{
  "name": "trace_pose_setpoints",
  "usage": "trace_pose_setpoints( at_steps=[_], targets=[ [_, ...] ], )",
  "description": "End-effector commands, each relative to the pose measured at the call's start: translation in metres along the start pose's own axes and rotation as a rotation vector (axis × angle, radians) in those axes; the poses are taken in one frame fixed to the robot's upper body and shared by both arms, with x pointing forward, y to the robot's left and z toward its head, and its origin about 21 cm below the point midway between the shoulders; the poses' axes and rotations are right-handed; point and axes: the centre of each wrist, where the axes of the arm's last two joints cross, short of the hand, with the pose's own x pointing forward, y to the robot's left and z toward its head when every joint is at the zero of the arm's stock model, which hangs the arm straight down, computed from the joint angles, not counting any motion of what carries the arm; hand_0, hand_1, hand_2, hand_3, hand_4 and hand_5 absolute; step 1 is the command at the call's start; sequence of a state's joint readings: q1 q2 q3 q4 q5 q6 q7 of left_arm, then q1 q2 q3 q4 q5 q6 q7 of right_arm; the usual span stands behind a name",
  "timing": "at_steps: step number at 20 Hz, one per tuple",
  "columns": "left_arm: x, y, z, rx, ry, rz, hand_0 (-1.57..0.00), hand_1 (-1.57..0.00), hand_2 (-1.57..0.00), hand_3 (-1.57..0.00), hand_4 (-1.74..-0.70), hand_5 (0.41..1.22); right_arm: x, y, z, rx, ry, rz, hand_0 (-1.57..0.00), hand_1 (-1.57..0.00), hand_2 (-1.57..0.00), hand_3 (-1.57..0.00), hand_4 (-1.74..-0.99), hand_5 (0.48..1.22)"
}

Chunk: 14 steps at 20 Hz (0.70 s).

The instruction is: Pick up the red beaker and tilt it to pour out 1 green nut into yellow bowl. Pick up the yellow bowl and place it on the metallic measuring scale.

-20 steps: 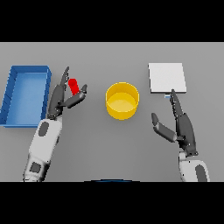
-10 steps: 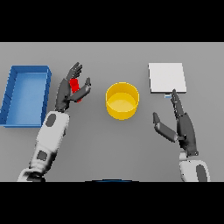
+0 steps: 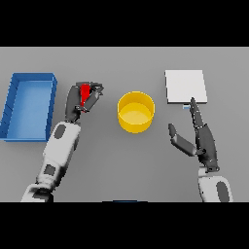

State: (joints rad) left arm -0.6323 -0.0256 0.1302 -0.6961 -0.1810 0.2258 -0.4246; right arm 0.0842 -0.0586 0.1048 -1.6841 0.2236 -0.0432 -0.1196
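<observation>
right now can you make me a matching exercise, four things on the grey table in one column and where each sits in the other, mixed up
Things:
1. small red beaker
2. round yellow bowl
3. open blue rectangular bin
4. flat white square measuring scale

Places:
A. far left of the table
B. held in the curled fingers of the left hand
C. right side, just beyond the open right hand
D. centre of the table, between the two hands

Pairs: 1-B, 2-D, 3-A, 4-C
</observation>
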Motion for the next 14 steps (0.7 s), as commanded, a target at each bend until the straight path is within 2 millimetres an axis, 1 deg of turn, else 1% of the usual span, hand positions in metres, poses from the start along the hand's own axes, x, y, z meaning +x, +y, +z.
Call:
trace_pose_setpoints(
  at_steps=[1, 4, 6, 7, 8, 10, 12, 13, 14],
  targets=[
    [0.005, -0.001, -0.003, 0.003, 0.007, -0.011, -1.46, -1.47, -1.47, -1.42, -1.69, 1.129, -0.001, 0.0, 0.0, 0.003, -0.003, 0.004, 0.0, 0.0, 0.0, 0.0, -1.186, 0.67],
    [0.018, 0.009, -0.013, -0.005, -0.028, -0.059, -1.52, -1.52, -1.52, -1.49, -1.71, 1.125, -0.003, 0.004, 0.002, -0.001, -0.004, 0.025, 0.0, 0.0, 0.0, 0.0, -1.141, 0.66],
    [0.031, 0.018, -0.019, -0.033, -0.067, -0.114, -1.54, -1.54, -1.54, -1.52, -1.72, 1.127, -0.004, -0.001, 0.001, -0.01, -0.002, 0.051, 0.0, 0.0, 0.0, 0.0, -1.116, 0.656],
    [0.039, 0.015, -0.022, -0.065, -0.079, -0.165, -1.54, -1.54, -1.54, -1.53, -1.73, 1.13, -0.005, -0.001, 0.001, -0.009, -0.009, 0.056, 0.0, 0.0, 0.0, 0.0, -1.108, 0.656],
    [0.047, 0.019, -0.024, -0.094, -0.104, -0.221, -1.55, -1.55, -1.55, -1.54, -1.73, 1.134, -0.004, -0.001, 0.003, -0.013, -0.012, 0.057, 0.0, 0.0, 0.0, 0.0, -1.103, 0.656],
    [0.063, 0.023, -0.033, -0.167, -0.122, -0.408, -1.56, -1.56, -1.56, -1.55, -1.73, 1.139, -0.004, -0.001, 0.002, -0.004, -0.011, 0.059, 0.0, 0.0, 0.0, 0.0, -1.095, 0.66],
    [0.073, 0.02, -0.034, -0.23, -0.15, -0.5, -1.56, -1.56, -1.56, -1.55, -1.74, 1.132, -0.003, -0.003, 0.004, -0.003, -0.026, 0.05, 0.0, 0.0, 0.0, 0.0, -1.092, 0.663],
    [0.076, 0.017, -0.032, -0.251, -0.155, -0.524, -1.56, -1.56, -1.56, -1.55, -1.74, 1.127, -0.004, 0.0, 0.004, -0.001, -0.026, 0.042, 0.0, 0.0, 0.0, 0.0, -1.092, 0.667],
    [0.078, 0.015, -0.03, -0.267, -0.159, -0.541, -1.56, -1.56, -1.56, -1.55, -1.74, 1.123, -0.006, -0.001, 0.007, 0.003, -0.02, 0.048, 0.0, 0.0, 0.0, 0.0, -1.092, 0.668]
  ],
)
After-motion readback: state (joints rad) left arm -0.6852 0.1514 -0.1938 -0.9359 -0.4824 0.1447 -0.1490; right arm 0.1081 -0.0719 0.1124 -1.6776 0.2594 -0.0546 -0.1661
